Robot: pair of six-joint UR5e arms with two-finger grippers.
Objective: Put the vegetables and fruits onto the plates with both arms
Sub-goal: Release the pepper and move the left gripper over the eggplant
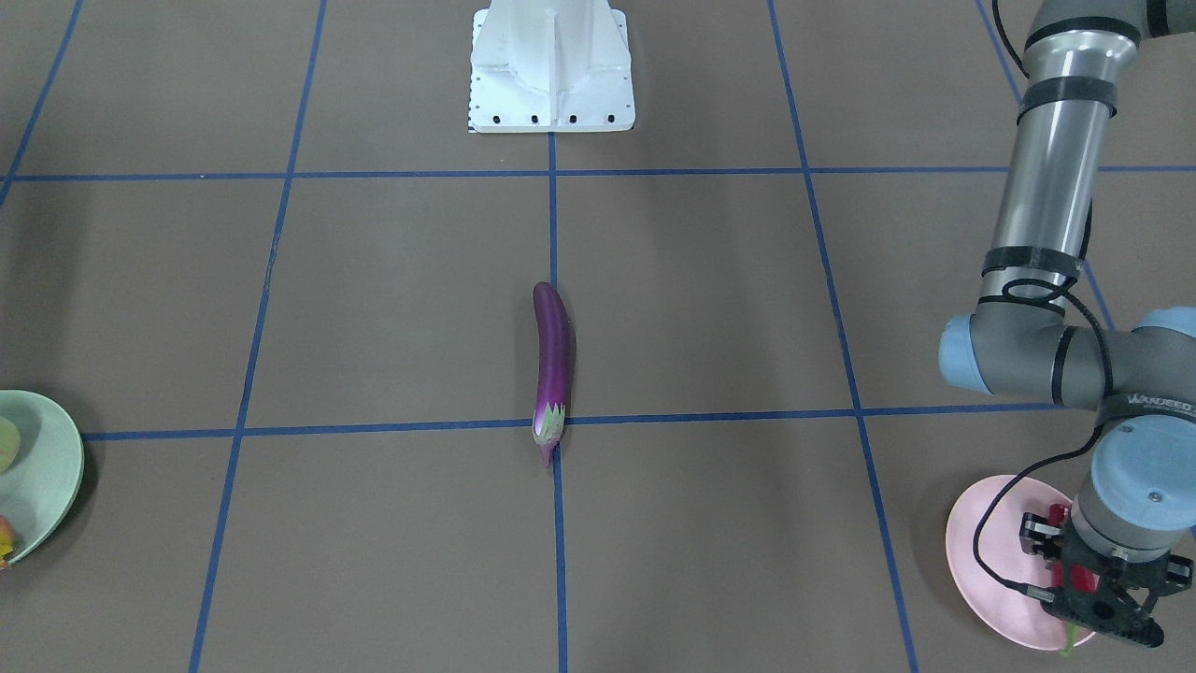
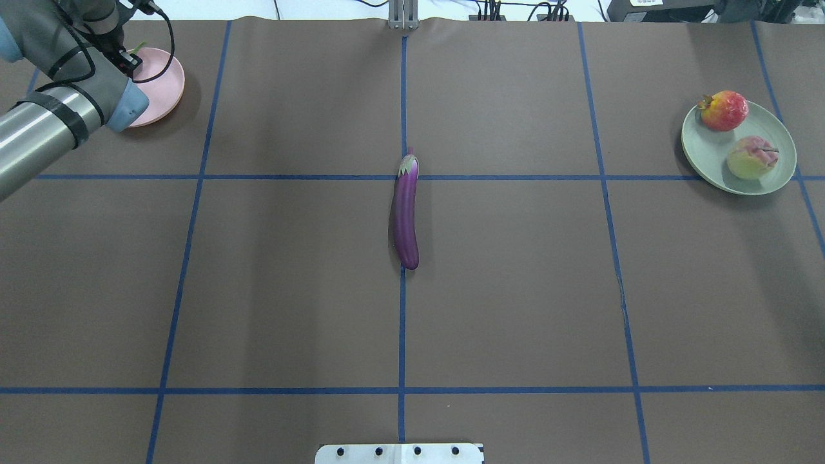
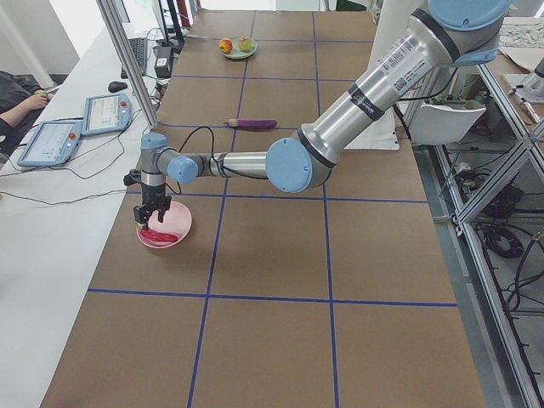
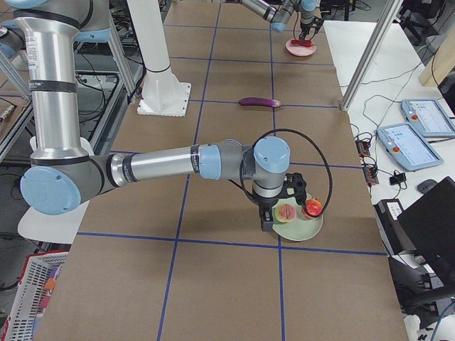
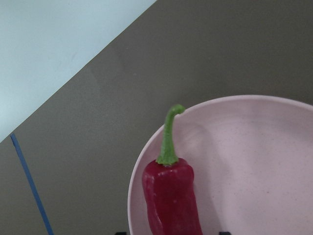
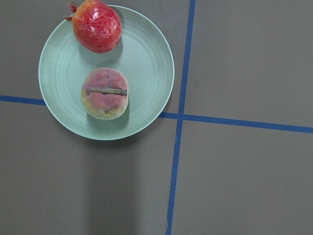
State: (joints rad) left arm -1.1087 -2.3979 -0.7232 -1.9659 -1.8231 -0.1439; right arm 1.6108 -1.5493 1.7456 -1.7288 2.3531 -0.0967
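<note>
My left gripper [image 1: 1089,598] hangs over the pale pink plate [image 1: 976,561] at the table's far left corner. The red chili [image 5: 171,196] lies on that plate [image 5: 254,147], stem pointing away. The fingertips stand apart on either side of it, so the gripper is open. The purple eggplant [image 2: 406,212] lies on the table's centre line, far from both grippers. The mint green plate [image 2: 709,154] holds the peach [image 2: 751,158] and the pomegranate-like fruit [image 2: 724,110]. My right gripper [image 4: 274,217] shows only in the exterior right view, beside that plate [image 4: 302,229]; it is open.
The white pedestal base [image 1: 551,65] stands at the robot's side of the table. Blue tape lines grid the brown table top. Tablets [image 3: 51,140] and cables lie on the white bench beyond the table's far edge.
</note>
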